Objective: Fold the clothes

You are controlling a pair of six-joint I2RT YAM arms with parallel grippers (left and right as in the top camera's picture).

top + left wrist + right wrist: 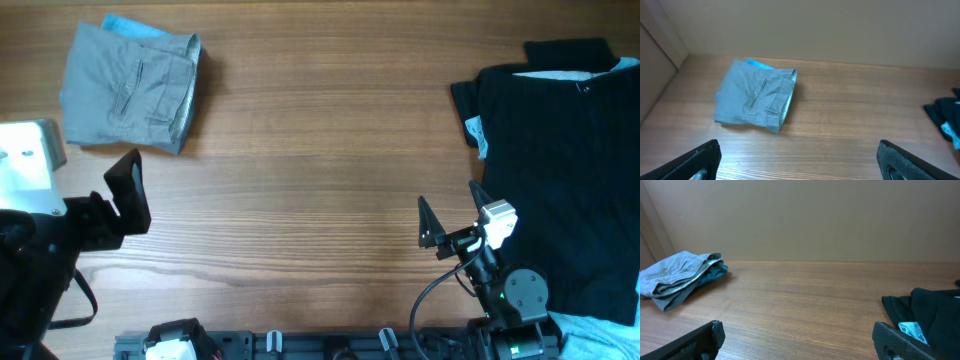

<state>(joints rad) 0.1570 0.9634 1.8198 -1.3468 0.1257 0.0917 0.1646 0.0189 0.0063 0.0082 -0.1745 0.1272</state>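
Observation:
The grey shorts (130,85) lie folded at the table's far left, on top of a light-blue garment (125,27) that peeks out behind them. They also show in the left wrist view (756,96) and the right wrist view (677,275). A black garment (560,170) lies spread at the right, with light-blue fabric at its edges; its corner shows in the right wrist view (930,312). My left gripper (128,190) is open and empty, near the front left, apart from the shorts. My right gripper (452,215) is open and empty, just left of the black garment.
The wooden table (320,170) lies bare between the two piles. A white block (25,165) of the left arm sits at the left edge. A light wall stands behind the table in both wrist views.

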